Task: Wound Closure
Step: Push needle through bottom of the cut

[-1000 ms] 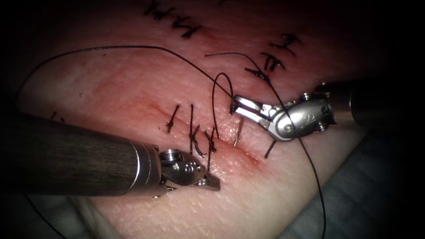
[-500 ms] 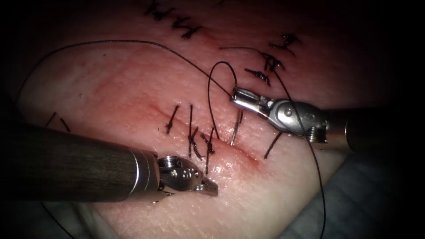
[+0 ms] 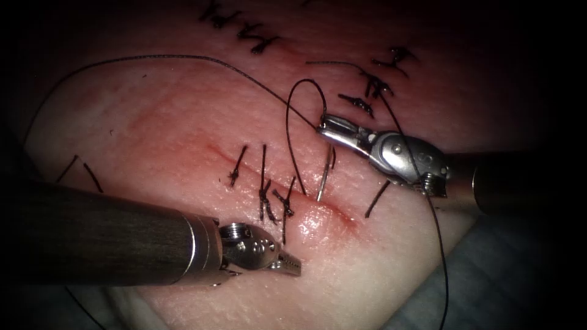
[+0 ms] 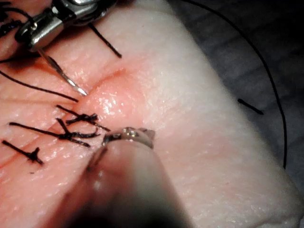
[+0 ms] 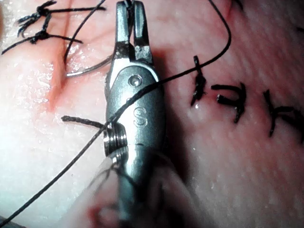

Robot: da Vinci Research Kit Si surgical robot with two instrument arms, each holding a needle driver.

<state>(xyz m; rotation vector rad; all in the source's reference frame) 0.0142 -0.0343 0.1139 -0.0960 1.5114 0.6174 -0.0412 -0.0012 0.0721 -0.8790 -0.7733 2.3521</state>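
My right tool (image 3: 323, 126) is shut on the curved needle (image 3: 326, 174) near its thread end. The needle arcs down from the jaws and its tip touches the tissue (image 3: 183, 122) at the right edge of the cut (image 3: 342, 214); I cannot tell whether it has entered. The right wrist view shows the jaws (image 5: 130, 9) clamped on the needle (image 5: 90, 70). Black thread (image 3: 183, 57) trails from the needle in a loop and a long arc over the tissue. On the left side of the cut, my left tool (image 3: 295, 266) is shut, holds nothing and presses on the tissue; its tip (image 4: 137, 135) lies beside a glistening bulge.
Several tied stitches (image 3: 264, 183) cross the cut left of the needle. A cut end of thread (image 3: 377, 200) lies under the right tool. Older stitched lines (image 3: 373, 85) sit at the back. Thread (image 3: 439, 256) hangs down over grey cloth (image 3: 501, 275) past the tissue's edge.
The right tool has turned its wrist and its shaft sits lower. The needle has swung so that more of it points down at the cut. The left tool has slid slightly downward.
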